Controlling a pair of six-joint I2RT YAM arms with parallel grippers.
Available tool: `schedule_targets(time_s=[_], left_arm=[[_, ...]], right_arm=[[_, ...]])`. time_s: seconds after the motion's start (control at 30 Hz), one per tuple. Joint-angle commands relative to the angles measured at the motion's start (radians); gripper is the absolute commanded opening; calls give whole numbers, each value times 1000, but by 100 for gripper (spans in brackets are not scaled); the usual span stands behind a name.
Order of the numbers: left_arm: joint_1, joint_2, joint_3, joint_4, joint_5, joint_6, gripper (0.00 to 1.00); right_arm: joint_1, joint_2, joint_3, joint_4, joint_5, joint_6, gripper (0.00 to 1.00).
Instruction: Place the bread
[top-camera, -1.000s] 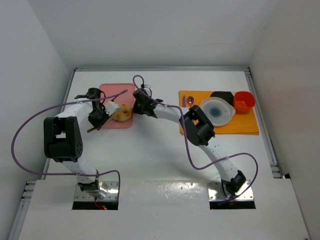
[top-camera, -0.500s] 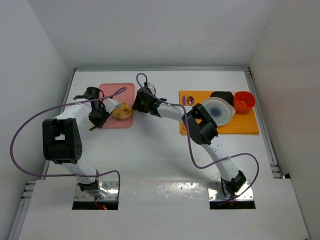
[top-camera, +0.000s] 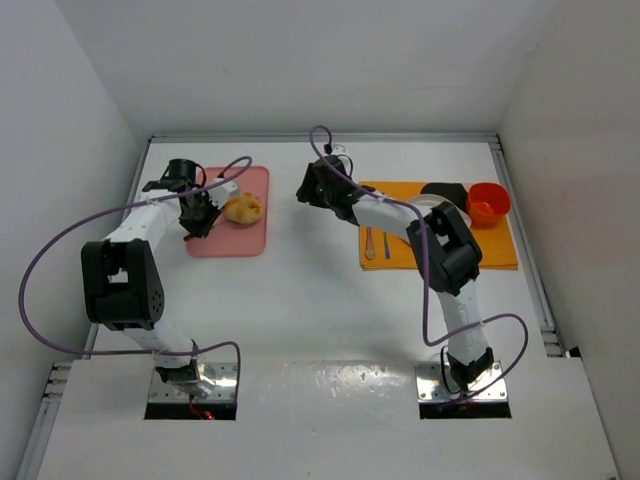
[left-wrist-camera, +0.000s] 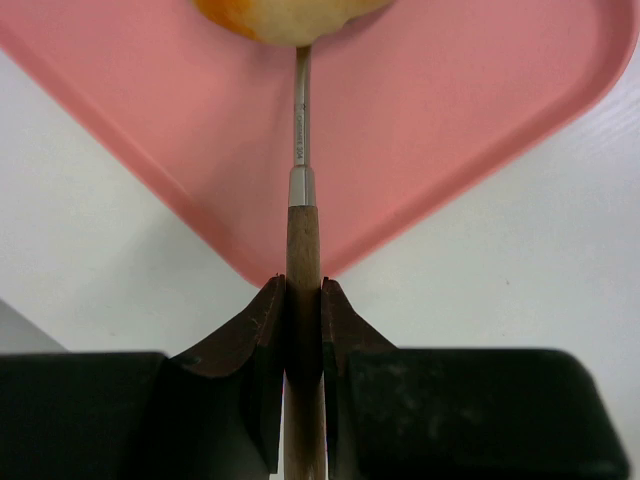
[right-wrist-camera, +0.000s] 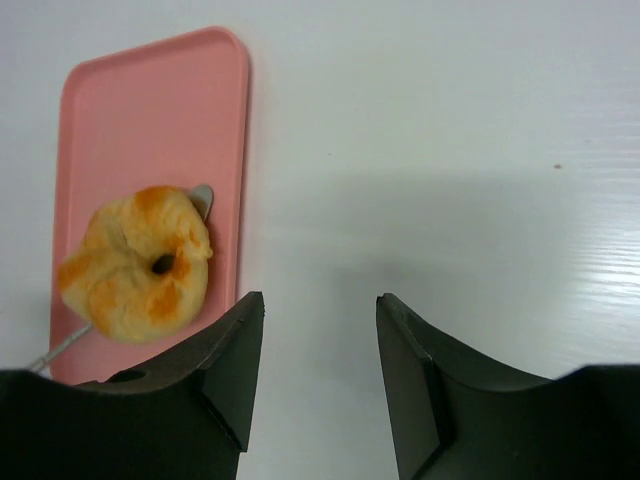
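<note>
The bread (top-camera: 243, 209) is a round golden-brown bun with a dark centre. It is held up over the pink tray (top-camera: 228, 240) at the back left, and shows in the right wrist view (right-wrist-camera: 135, 262) and at the top edge of the left wrist view (left-wrist-camera: 290, 15). My left gripper (top-camera: 196, 214) (left-wrist-camera: 302, 286) is shut on a wooden-handled metal utensil (left-wrist-camera: 301, 240). The utensil's shaft runs under the bread and its tip (right-wrist-camera: 202, 196) shows beside it. My right gripper (top-camera: 304, 190) (right-wrist-camera: 320, 310) is open and empty over the white table, right of the tray.
An orange mat (top-camera: 495, 250) lies at the back right. On it are a spoon (top-camera: 370, 241), a black container (top-camera: 446, 190) and a red cup (top-camera: 488, 202). My right arm stretches across the mat. Walls close in the table on three sides.
My right gripper has drawn back to the right, off the tray and away from the bread. The bread and my left gripper with the utensil have shifted slightly toward the back.
</note>
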Motion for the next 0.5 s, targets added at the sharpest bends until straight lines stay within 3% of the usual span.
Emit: schedule_targets(time_s=[0.0, 0.2, 0.47], left_arm=[[-23, -62, 80, 43, 44, -21, 0], [-23, -41, 28, 52, 22, 1, 0], [-32, 21, -28, 52, -2, 10, 0]], right_arm=[[-29, -127, -69, 82, 20, -59, 49], [-63, -201, -207, 153, 37, -24, 49], [-75, -215, -249, 164, 35, -7, 49]])
